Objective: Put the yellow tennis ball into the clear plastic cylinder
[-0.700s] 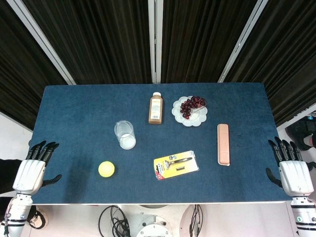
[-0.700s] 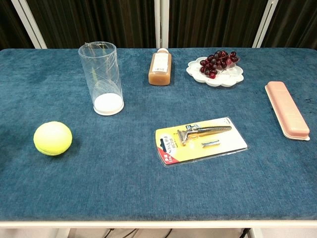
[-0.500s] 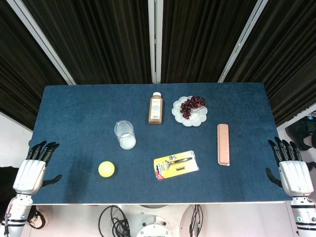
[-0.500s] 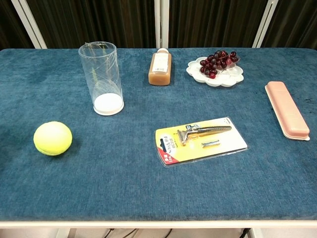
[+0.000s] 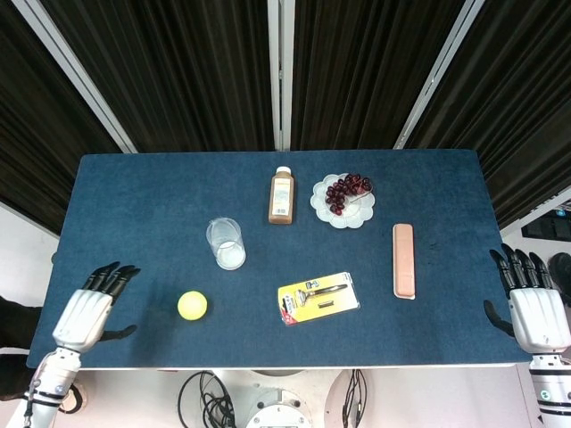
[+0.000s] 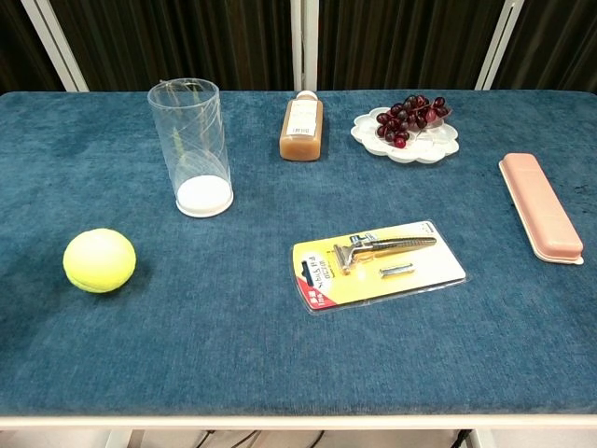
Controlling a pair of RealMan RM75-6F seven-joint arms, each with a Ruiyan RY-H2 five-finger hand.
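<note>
Both hands empty, fingers spread: left hand (image 5: 85, 312) now over table's near-left corner, nearer yellow tennis ball (image 5: 192, 306); clear plastic cylinder (image 5: 226, 243) unfilled; right hand (image 5: 535, 314) barely moved.

Both hands missing from the chest view, right hand (image 5: 538, 314) clipped at the head view's right edge, bottle (image 6: 301, 127) label print too small to read, razor card (image 6: 377, 265) lettering likewise illegible
</note>
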